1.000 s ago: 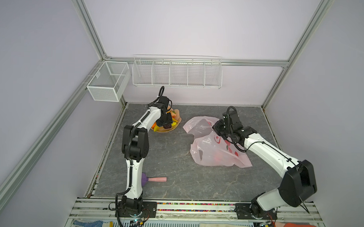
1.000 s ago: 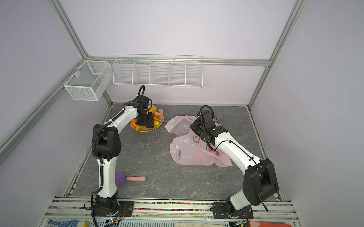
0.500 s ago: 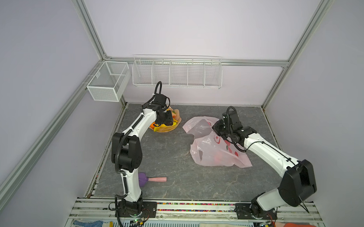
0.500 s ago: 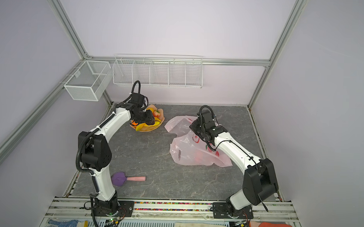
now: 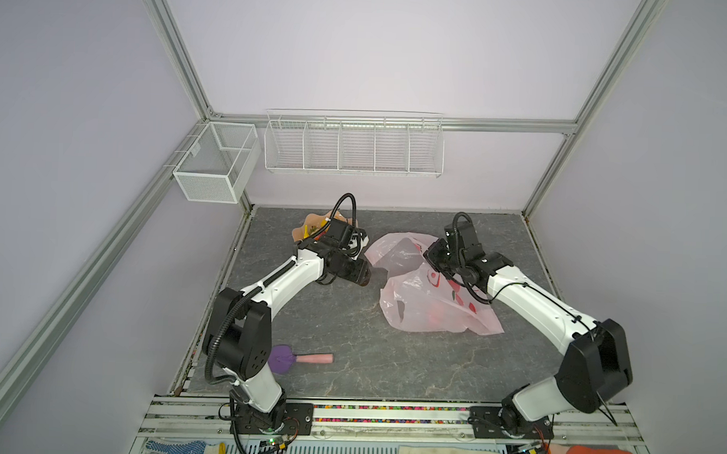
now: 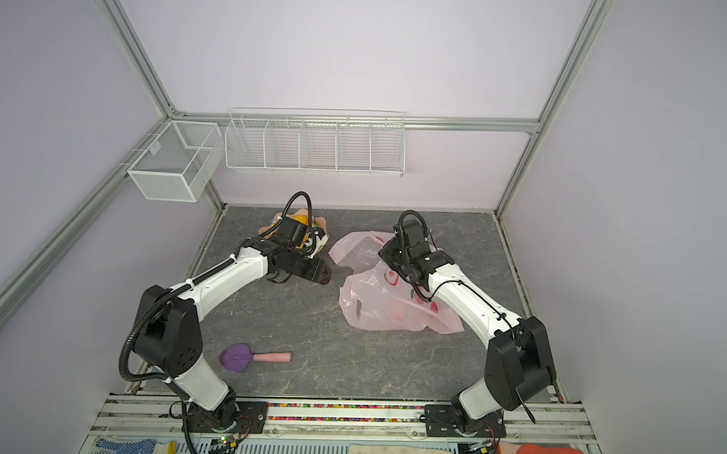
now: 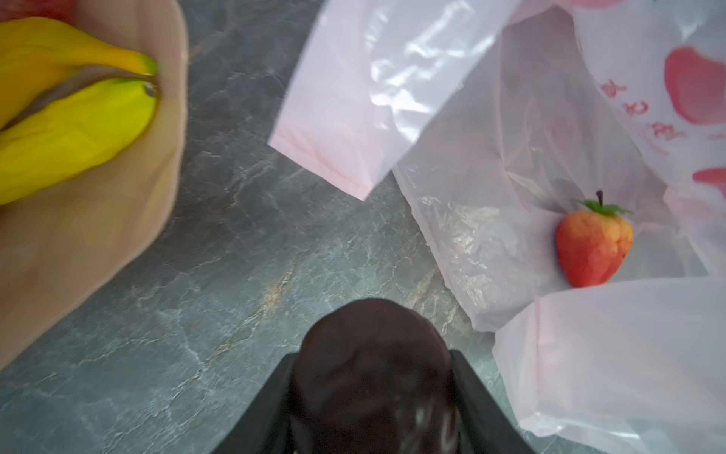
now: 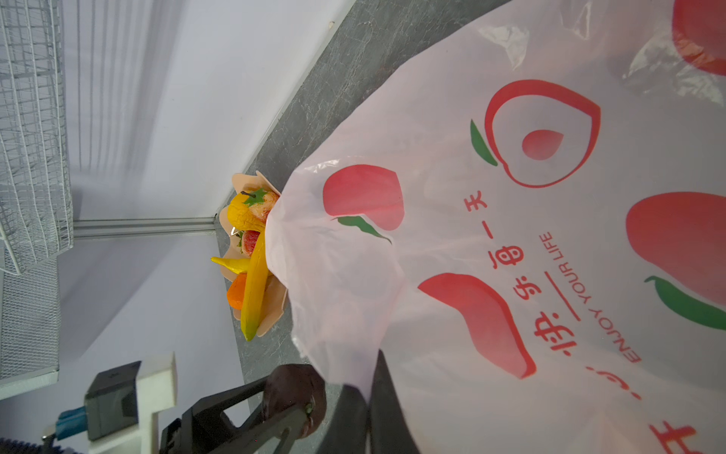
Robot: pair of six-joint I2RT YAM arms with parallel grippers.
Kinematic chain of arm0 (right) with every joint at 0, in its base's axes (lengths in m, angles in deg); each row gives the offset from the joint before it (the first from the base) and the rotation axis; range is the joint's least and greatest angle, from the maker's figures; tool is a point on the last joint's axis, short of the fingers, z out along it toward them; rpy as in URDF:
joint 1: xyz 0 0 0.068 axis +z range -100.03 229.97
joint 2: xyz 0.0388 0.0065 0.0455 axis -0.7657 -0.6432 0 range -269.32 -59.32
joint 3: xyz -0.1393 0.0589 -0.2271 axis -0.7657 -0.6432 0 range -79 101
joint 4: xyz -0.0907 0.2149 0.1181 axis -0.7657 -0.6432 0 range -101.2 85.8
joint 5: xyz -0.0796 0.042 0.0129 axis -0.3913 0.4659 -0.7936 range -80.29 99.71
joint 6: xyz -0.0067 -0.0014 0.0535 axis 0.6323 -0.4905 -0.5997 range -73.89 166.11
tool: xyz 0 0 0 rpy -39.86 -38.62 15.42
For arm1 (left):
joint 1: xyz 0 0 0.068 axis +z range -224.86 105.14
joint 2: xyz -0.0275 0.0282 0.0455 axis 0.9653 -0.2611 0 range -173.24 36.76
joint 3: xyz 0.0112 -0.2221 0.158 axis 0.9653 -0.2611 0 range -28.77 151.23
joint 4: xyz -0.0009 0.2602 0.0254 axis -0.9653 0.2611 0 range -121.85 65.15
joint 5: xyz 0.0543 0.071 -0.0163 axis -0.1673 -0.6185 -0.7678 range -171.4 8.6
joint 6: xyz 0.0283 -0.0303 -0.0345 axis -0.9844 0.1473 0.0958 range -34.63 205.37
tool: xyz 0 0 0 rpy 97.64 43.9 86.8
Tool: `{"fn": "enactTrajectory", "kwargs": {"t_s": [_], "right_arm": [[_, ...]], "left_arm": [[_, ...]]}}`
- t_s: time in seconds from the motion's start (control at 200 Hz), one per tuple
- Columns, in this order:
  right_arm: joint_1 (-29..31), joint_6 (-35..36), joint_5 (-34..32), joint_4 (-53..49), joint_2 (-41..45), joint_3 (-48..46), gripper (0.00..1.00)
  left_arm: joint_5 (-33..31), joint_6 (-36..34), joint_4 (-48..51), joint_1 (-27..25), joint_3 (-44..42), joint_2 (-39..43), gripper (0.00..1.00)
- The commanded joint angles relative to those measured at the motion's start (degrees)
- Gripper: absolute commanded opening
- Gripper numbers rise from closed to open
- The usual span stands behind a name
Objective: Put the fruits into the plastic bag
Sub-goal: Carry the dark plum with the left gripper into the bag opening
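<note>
plastic bag [image 5: 427, 309]: crinkled translucent pink | left end effector [image 7: 373, 369] grasping round dark fruit [image 7: 369, 338] | right end effector [image 5: 435, 257] clenched on bag

Purple-headed utensil [image 5: 299, 357] on the grey tabletop [image 5: 369, 361], well apart from the peach scalloped bowl [image 5: 300, 233].

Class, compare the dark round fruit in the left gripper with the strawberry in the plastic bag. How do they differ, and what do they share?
The dark round fruit is brown-purple; the strawberry is red-orange with a green leafy cap. The dark round fruit is clamped in the left gripper, outside the plastic bag; the strawberry lies loose inside it. Both are small fruits.
</note>
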Motion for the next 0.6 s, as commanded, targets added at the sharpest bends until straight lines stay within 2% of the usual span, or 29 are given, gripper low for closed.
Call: {"fn": "enactTrajectory", "kwargs": {"t_s": [0.0,0.29,0.6], "right_arm": [[-0.15,-0.44,0.48,-0.51,-0.61,0.78,0.06],[-0.21,-0.38,0.3,-0.69,-0.64,0.86,0.06],[-0.15,-0.3,0.74,-0.77,-0.85,1.3,0.06]], "left_arm": [[1.13,-7.27,1.48,-0.74,0.27,-1.64,0.33],[3.38,-11.33,5.19,-2.28,4.63,-6.17,0.3],[9.66,-9.02,4.2,-3.22,11.06,-12.61,0.29]]}}
